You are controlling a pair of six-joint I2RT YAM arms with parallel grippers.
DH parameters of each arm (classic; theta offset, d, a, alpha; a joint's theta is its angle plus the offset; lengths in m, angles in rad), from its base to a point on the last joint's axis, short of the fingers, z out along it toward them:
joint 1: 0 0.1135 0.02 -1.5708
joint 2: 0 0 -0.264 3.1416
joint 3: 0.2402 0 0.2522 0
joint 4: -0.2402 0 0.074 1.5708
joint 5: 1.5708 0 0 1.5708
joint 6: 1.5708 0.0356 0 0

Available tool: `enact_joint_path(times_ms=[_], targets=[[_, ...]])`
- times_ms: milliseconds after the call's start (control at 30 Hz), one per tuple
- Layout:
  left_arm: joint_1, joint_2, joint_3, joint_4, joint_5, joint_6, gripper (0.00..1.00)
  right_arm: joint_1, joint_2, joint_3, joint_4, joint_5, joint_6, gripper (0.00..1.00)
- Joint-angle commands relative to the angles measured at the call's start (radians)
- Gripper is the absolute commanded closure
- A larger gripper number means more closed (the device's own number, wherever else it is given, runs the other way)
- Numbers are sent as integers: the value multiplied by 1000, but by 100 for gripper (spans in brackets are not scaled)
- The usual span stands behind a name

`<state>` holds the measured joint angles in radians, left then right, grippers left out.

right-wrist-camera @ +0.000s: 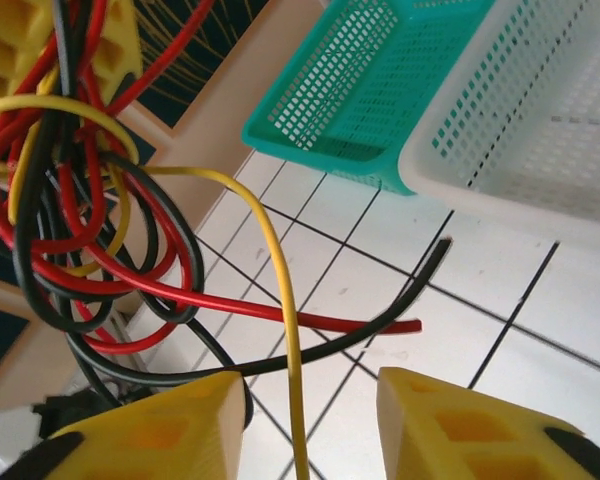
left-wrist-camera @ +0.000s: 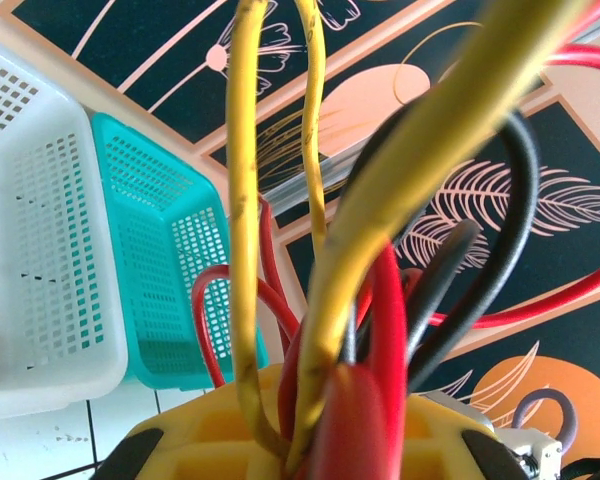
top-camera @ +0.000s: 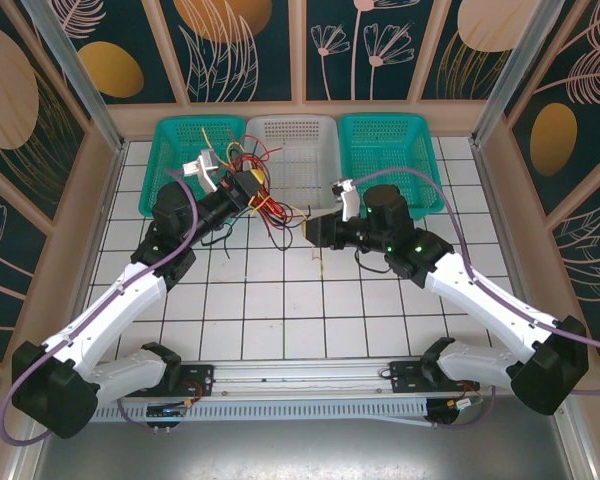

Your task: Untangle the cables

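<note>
Left claw [top-camera: 246, 186]: clamped on cable tangle [top-camera: 267, 207], which hangs over bench [top-camera: 280, 300] near white basket [top-camera: 310, 150]. Right claw [right-wrist-camera: 300, 420]: spread open astride yellow strand [right-wrist-camera: 286, 310], apparently unpinched. Advised: close on that single strand only, draw rightward slowly, left side held firm.

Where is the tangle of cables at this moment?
In the top view, the cables are held in the left gripper, left of centre, just in front of the white basket.

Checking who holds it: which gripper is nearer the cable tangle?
Left. The left gripper grips the tangle; the right gripper is open just right of it, one yellow cable running between its fingers.
</note>
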<state>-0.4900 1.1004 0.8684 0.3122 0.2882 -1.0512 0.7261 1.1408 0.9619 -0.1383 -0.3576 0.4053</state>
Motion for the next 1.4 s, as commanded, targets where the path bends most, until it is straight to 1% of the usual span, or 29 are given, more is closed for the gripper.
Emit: enact_joint_path(times_ms=[0,167,300,333,367,467,533,600,667,733,800,833,867,933,1000,1100,1200,1233,1267,1300,1367], targets=[[4,-14,48,39,18,2,100,14,-26,-24,6,8,4,54],[5,-22,52,26,-4,-1,100,22,-52,-53,12,15,22,72],[5,-17,58,26,-2,-2,100,29,-77,-63,9,33,22,92],[5,-15,61,26,0,-1,100,30,-84,-60,6,39,17,98],[5,-12,63,23,2,2,100,30,-93,-50,-7,51,5,100],[5,-7,74,-4,7,32,100,26,-118,6,-76,118,-43,100],[5,1,89,-25,38,66,100,12,-117,63,-133,159,-82,100],[5,17,98,-43,96,99,100,-12,-92,135,-198,185,-128,100],[5,32,98,-42,181,114,100,-49,-51,208,-263,210,-183,100],[5,47,142,-57,266,131,100,-92,-16,264,-304,229,-238,100],[5,46,155,-65,330,144,100,-155,10,295,-318,210,-280,100],[5,40,153,-43,368,138,100,-172,20,305,-315,186,-295,100],[5,34,149,-13,400,124,100,-219,27,309,-308,160,-306,100],[5,20,136,90,449,60,100,-244,48,299,-281,117,-319,100],[5,14,123,200,466,-13,100,-246,73,260,-243,83,-317,100],[5,22,125,349,449,-107,100,-242,93,147,-150,32,-263,100],[5,25,112,548,365,-222,100,-218,77,7,-22,-10,-175,100],[5,32,118,586,335,-249,100,-199,73,-34,15,-12,-148,100],[5,38,135,596,315,-259,100,-185,72,-65,36,-4,-132,100],[5,40,152,594,275,-257,100,-151,72,-98,59,0,-109,100],[5,15,142,607,158,-232,100,-96,68,-146,93,8,-75,100]])
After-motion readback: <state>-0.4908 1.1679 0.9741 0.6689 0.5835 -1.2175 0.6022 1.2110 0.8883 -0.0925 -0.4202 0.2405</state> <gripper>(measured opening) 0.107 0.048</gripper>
